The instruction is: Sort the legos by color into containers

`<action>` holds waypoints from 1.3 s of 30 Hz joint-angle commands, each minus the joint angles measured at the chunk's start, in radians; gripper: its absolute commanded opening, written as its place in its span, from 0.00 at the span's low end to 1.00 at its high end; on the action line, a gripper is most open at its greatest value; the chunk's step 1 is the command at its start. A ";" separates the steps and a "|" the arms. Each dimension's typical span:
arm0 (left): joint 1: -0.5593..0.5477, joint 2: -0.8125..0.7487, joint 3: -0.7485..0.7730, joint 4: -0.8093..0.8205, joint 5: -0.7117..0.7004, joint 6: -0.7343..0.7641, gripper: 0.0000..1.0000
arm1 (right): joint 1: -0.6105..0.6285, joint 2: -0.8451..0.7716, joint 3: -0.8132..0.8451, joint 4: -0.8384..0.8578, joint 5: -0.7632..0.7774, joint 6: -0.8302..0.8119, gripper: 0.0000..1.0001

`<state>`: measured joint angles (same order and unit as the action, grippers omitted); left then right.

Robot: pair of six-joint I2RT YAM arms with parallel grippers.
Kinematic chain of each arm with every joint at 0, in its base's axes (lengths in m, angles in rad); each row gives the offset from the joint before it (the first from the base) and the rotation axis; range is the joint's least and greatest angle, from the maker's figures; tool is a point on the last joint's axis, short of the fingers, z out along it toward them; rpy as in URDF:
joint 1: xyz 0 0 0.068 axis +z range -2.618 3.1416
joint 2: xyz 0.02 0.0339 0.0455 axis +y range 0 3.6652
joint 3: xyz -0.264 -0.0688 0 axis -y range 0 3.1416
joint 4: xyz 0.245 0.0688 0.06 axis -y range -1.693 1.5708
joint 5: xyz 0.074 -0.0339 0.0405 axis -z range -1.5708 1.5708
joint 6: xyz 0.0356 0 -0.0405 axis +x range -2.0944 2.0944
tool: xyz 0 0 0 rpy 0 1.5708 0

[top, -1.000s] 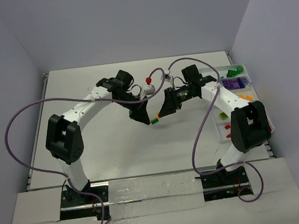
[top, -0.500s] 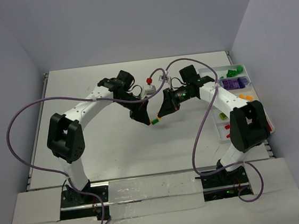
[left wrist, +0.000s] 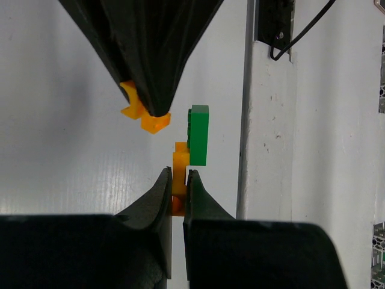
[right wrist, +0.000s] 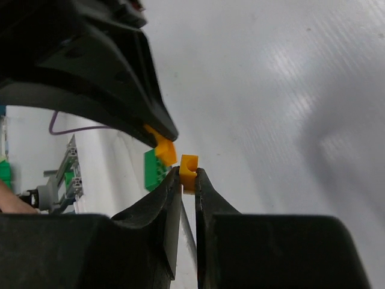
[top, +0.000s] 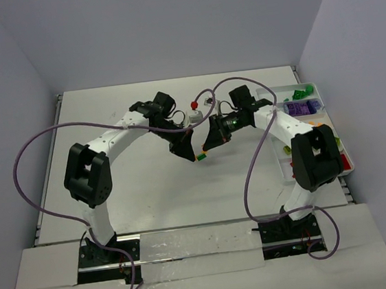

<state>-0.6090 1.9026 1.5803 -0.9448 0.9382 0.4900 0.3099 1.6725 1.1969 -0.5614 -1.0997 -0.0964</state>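
My left gripper (left wrist: 177,172) is shut on an orange lego (left wrist: 180,162) that has a green lego (left wrist: 198,135) stuck to its side. My right gripper (right wrist: 188,172) is shut on a separate small orange lego (right wrist: 189,166). Both grippers meet tip to tip above the table's middle, left gripper (top: 192,152) facing right gripper (top: 206,148). A narrow gap shows between the two orange pieces. The containers (top: 336,144), a long white divided tray at the right, hold green legos (top: 301,94), purple legos (top: 300,108), and orange, lime and red ones in further compartments.
A small red-topped object (top: 192,104) and a white block (top: 191,118) sit on my left wrist just behind the grippers. Purple cables loop over both arms. Grey walls close in on the left, the back and the right.
My right gripper has closed on the small orange lego. Both arms have shifted slightly; the left gripper has stayed shut on its orange and green piece.
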 commanded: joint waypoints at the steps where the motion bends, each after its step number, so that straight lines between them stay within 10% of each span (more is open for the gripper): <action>1: -0.007 -0.009 0.029 0.043 0.010 0.009 0.00 | -0.002 0.014 0.026 0.072 0.099 0.043 0.00; 20: 0.007 -0.092 -0.078 0.294 -0.293 -0.307 0.00 | -0.586 -0.079 0.117 -0.269 0.632 -0.273 0.00; 39: 0.037 -0.028 -0.011 0.382 -0.316 -0.391 0.00 | -0.647 0.225 0.407 -0.297 0.830 -0.316 0.00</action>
<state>-0.5853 1.8630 1.5196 -0.6139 0.6159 0.1122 -0.3317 1.8682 1.5574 -0.8562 -0.3373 -0.4111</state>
